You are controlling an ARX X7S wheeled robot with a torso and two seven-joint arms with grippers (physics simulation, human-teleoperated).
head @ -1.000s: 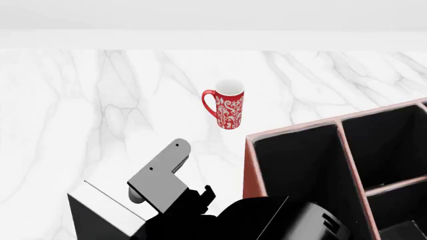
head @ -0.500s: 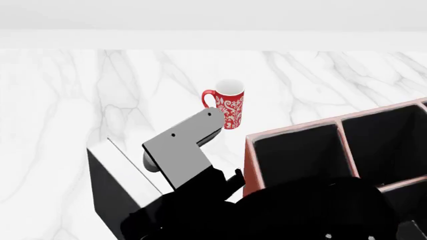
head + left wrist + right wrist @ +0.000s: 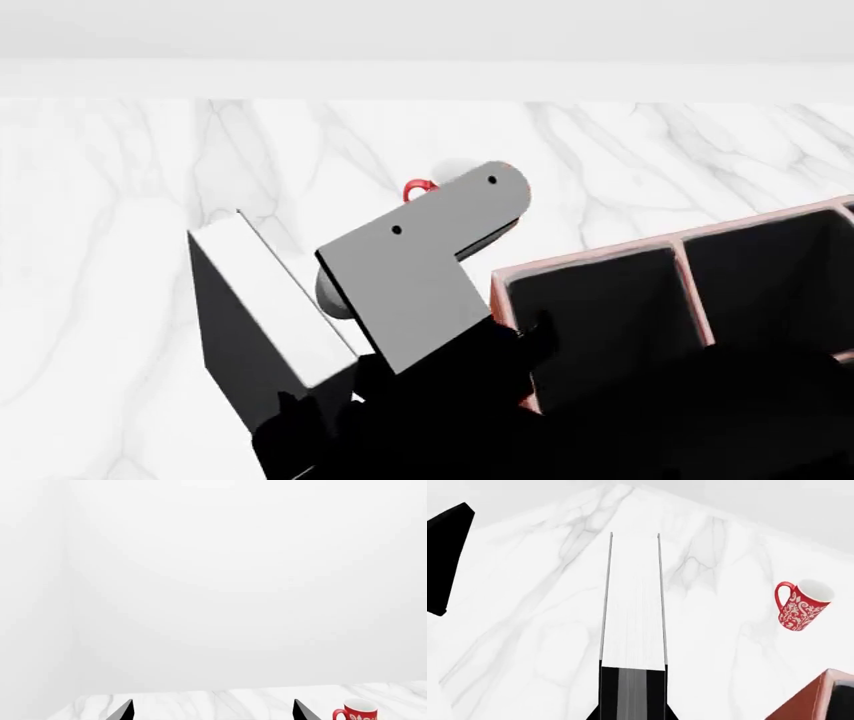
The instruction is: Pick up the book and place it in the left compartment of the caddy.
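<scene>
Book (image 3: 254, 320) rides upright at the head view's eight o'clock, off the worktop (image 3: 120, 200), pinched across its covers by your right end effector (image 3: 632, 690). Stiff, probably hefty; grip near the middle. Caddy (image 3: 501, 300) waits at four o'clock.

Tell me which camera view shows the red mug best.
The right wrist view: the whole mug shows there, handle, rim and white pattern, standing on the marble table. The left wrist view cuts it off at the frame's edge. In the head view a grey arm plate hides all but its handle.
</scene>
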